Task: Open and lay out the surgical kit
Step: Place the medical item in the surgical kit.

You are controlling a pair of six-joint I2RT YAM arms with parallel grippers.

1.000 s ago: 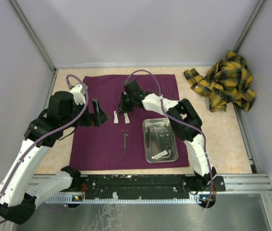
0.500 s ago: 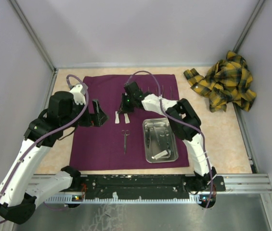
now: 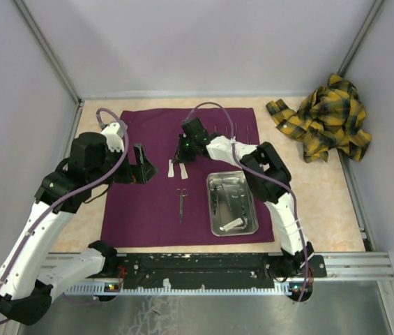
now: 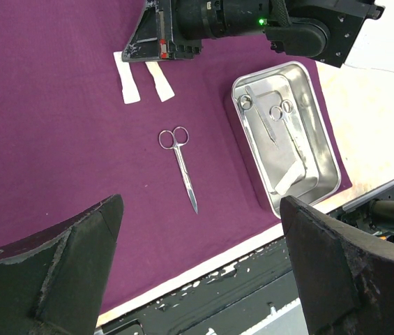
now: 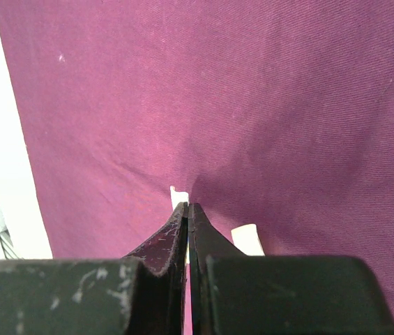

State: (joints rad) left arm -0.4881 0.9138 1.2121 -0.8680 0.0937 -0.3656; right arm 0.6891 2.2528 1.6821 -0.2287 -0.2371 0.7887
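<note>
— Worktop and room first: what is there?
— A pale tan worktop (image 3: 322,202) boxed in by plain grey walls (image 3: 203,42) with metal posts (image 3: 47,49) in the corners. A black rail (image 3: 203,264) runs along the near edge, where both arms are bolted. A crumpled plaid cloth (image 3: 326,118), yellow and black, lies in the far right corner, well apart from everything else.
— And the surgical kit?
— Its dark purple cloth (image 3: 134,209) lies spread flat over the middle of the worktop. The steel tray (image 3: 219,227) sits on the cloth's near right part with ring-handled instruments (image 4: 278,115) inside. The scissors (image 3: 180,204) lie on the cloth just left of the tray, and two white pieces (image 3: 171,169) lie side by side just beyond their handles.
— The claws?
— The left claw (image 3: 143,165) hangs over the left part of the cloth, fingers spread wide, nothing between them. The right claw (image 5: 187,209) is pressed shut, its tips right at the white pieces; whether it touches one I cannot tell.
— Anything different from a second ago?
— Little. The right wrist has turned slightly and edged to the right, so a green light (image 3: 185,144) on it now shows. The left arm, scissors and tray lie as before
</note>
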